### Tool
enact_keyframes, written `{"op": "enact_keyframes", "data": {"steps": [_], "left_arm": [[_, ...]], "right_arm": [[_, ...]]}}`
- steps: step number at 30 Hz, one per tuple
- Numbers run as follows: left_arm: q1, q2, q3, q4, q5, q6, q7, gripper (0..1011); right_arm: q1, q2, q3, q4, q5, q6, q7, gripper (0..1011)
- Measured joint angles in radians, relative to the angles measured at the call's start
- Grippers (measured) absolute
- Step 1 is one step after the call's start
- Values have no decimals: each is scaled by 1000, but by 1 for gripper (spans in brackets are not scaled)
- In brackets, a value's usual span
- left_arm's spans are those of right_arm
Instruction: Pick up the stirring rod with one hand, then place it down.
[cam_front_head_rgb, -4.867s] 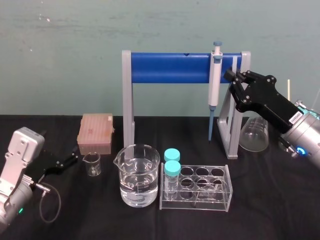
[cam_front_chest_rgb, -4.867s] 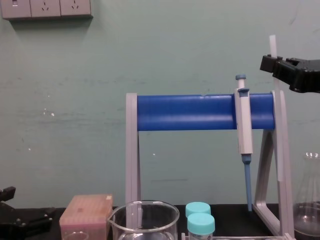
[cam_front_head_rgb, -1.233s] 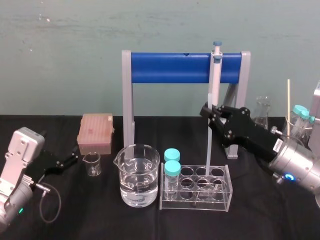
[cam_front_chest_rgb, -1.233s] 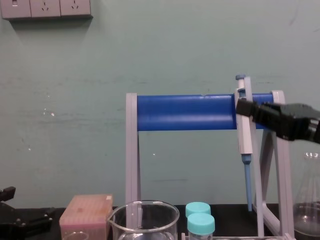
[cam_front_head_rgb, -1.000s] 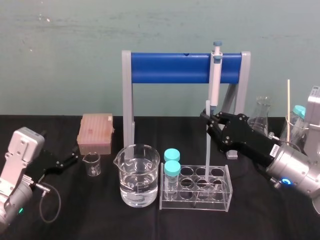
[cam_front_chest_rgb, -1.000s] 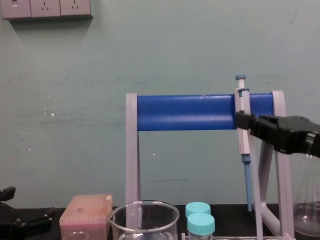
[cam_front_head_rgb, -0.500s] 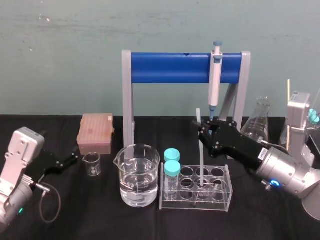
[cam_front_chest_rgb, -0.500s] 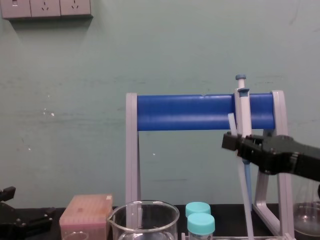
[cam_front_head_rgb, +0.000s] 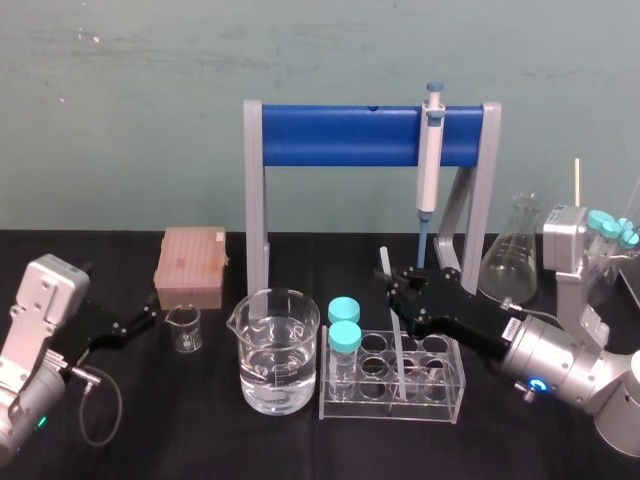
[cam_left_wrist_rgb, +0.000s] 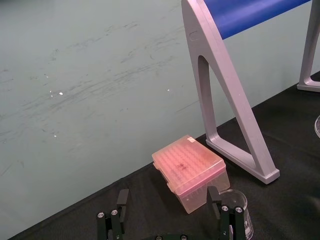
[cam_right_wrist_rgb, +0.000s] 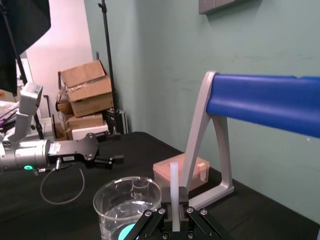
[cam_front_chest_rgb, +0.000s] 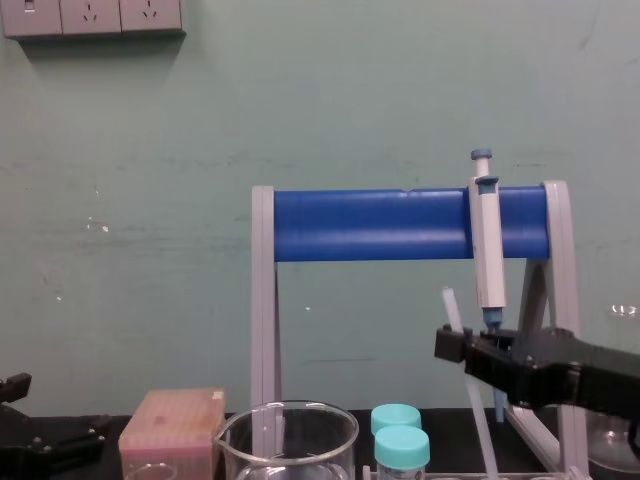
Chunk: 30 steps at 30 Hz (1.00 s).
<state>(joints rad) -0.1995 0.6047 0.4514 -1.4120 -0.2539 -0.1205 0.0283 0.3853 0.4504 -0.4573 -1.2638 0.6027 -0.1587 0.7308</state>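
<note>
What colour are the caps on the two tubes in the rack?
Turquoise; the caps show best in the head view.

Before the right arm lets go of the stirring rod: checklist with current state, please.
1. Grip: right gripper is shut on the stirring rod. Ok.
2. Rod end over its target: the lower part runs down into the test tube rack, in a middle well. Ok.
3. Rod end seated on the rack floor: cannot tell.
4. Rod upright: not ok. It tilts, with its top toward the robot's left.
5. Neighbours: the rod stands apart from the capped tubes and the beaker. Ok.
6. Gap between the gripper and the pipette tip hanging behind it: cannot tell.
7. Left gripper: open, low at the table's left. Ok.
</note>
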Motion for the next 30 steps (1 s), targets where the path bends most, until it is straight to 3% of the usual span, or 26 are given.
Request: {"op": "enact_keyframes", "data": {"steps": [16,30], "left_arm": [[0,0,0,0,0,0,0,1000],[0,0,0,0,0,0,0,1000]], "right_arm": [[6,-8,-13,26,-34,9,-19,69],[5,-7,-13,25,-32,11,-19,86]]}}
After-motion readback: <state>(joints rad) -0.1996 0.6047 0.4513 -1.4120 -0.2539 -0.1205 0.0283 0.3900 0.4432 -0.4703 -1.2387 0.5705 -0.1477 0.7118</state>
